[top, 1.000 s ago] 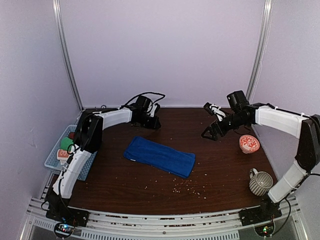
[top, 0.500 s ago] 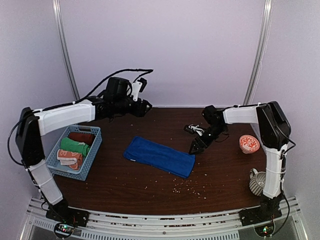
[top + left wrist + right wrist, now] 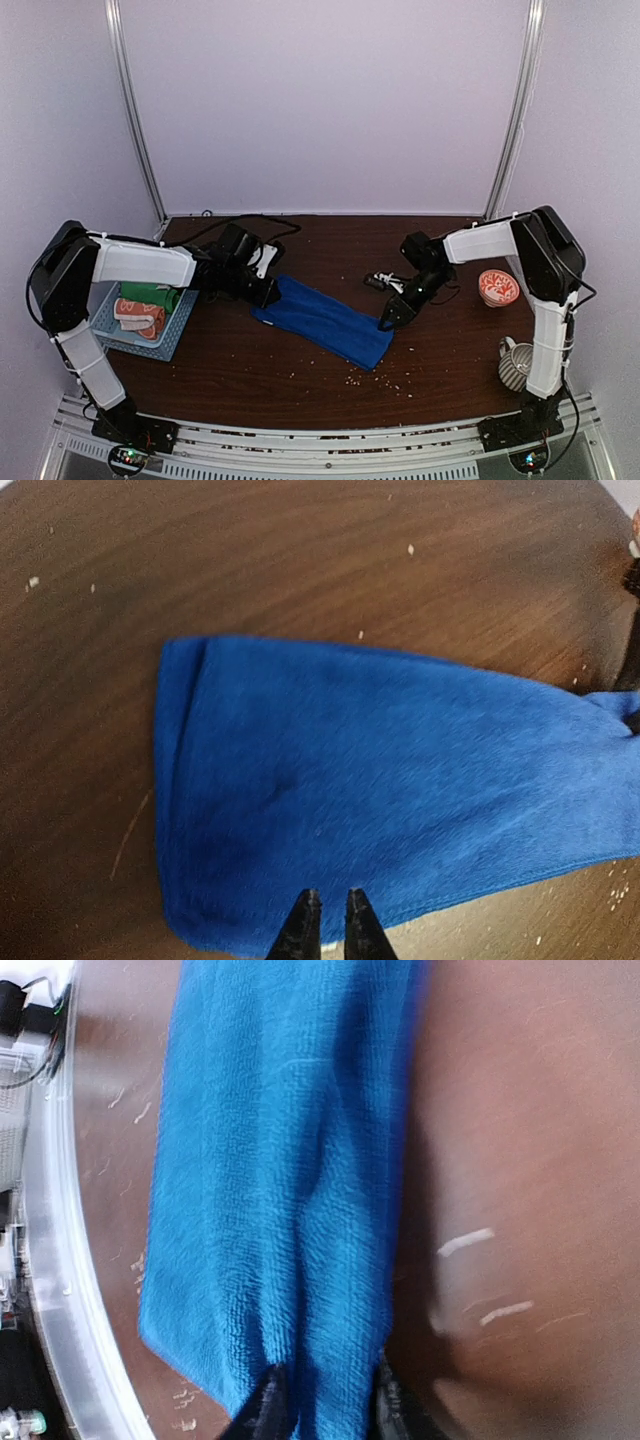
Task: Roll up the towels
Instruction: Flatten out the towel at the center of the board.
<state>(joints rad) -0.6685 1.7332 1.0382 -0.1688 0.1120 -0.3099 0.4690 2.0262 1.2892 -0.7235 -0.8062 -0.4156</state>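
Towel placement first: your blue towel (image 3: 325, 322) lies flat near the middle of the table (image 3: 250, 375). It is a long folded strip running slantwise from the left-centre toward the near right, with crumbs scattered on the wood around it. Your left jaws sit at its left end, above the near-side edge. In the left wrist view their fingertips (image 3: 303, 932) are pinched almost together over the towel's (image 3: 400, 780) long hem, with only a sliver of blue between them, so they read as closed above the cloth. Your right jaws are at the opposite end, at the corner nearest the right edge of the table. In the right wrist view the towel (image 3: 280, 1160) runs straight down between the two fingertips (image 3: 265, 1410). A raised fold of it fills the gap, but they don't grip the cloth. By the left edge you have a light blue basket (image 3: 168, 340) holding a rolled green towel (image 3: 150, 296) and an orange-and-white towel (image 3: 138, 312). Toward the right edge stands a patterned bowl (image 3: 498, 287), well apart from the blue towel, and a striped mug (image 3: 520, 362) sits near the right near corner.
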